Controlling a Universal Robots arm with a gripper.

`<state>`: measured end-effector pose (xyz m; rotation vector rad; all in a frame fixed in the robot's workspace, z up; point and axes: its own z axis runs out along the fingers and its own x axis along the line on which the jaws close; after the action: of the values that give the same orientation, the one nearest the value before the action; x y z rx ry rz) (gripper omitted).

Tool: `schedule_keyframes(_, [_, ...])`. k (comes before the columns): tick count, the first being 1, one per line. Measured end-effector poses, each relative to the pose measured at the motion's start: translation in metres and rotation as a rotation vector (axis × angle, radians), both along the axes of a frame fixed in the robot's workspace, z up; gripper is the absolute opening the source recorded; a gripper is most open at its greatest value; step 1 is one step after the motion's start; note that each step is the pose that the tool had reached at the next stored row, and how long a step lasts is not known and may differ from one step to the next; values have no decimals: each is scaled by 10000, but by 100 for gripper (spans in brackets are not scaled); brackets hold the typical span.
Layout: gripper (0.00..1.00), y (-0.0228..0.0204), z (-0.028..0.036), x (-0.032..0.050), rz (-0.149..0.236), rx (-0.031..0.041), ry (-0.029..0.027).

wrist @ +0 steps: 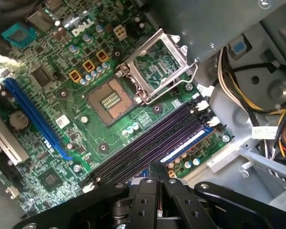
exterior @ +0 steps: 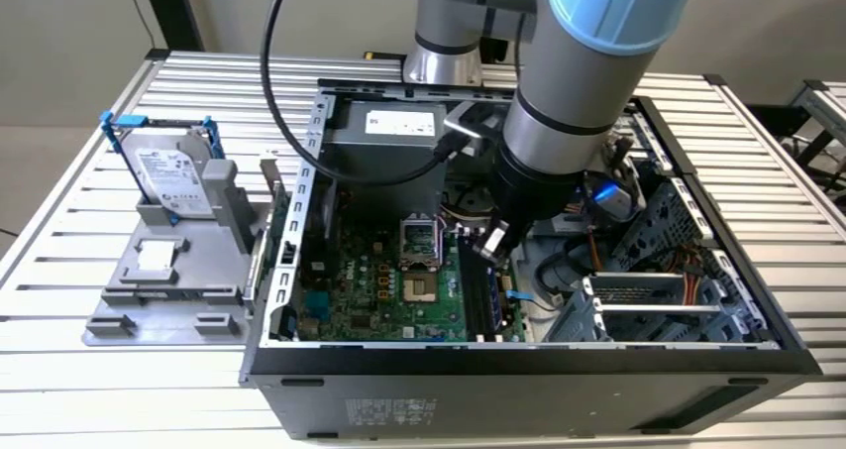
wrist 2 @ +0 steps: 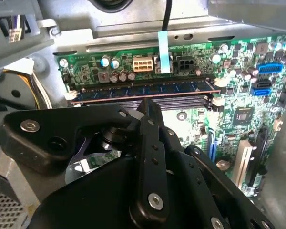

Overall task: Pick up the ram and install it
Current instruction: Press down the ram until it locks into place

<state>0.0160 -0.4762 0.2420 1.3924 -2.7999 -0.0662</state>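
- Gripper (exterior: 494,245): hangs low inside the open computer case (exterior: 529,358), at the end of the arm reaching down from the far side; fingers (wrist: 150,191) pressed together in the first wrist view, with nothing between them.
- Ram (wrist 2: 143,89): lies full-length in 1 of the memory slots (wrist: 143,155), flat edge up, not in the grip; appears level with its slot in the second wrist view, which suggests it is placed, though whether it is fully clicked home cannot be told.
- Fingertip (wrist 2: 150,107): sits just beside the ram's middle, close above the slots; judged a pressing or checking stance rather than a carrying one, since closed fingers make a single firm point to push with.
- White end latches (wrist: 202,105): stand at the slots' ends, there to lock a stick once seated.
- Motherboard (wrist: 52,57): lies flat on the case floor, CPU socket (wrist: 109,100) open and bare beside the slots.
- Hard drive (exterior: 172,176): stands upright in its blue bracket at the exterior view's left, well apart from the case, out of the arm's way.
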Motion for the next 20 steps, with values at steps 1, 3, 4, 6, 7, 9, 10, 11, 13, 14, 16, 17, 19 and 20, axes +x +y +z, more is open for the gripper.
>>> schedule_keyframes(1, [0,0,0,1,83,0,0])
schedule_keyframes(3, [0,0,0,3,220,-1,0])
schedule_keyframes(4, [0,0,0,5,295,-1,0])
schedule_keyframes(6, [0,0,0,6,441,0,0])
schedule_keyframes(7, [0,0,0,7,491,0,0])
schedule_keyframes(9, [0,0,0,8,541,-3,0])
schedule_keyframes(10, [0,0,0,8,560,-4,0])
schedule_keyframes(11, [0,0,0,9,577,-6,0])
schedule_keyframes(13, [0,0,0,9,613,-9,0])
schedule_keyframes(14, [0,0,0,9,628,-10,1])
schedule_keyframes(16, [0,0,0,9,661,-12,1])
schedule_keyframes(17, [0,0,0,10,677,-13,1])
schedule_keyframes(19, [0,0,0,10,704,-15,0])
schedule_keyframes(20, [0,0,0,10,720,-16,1])
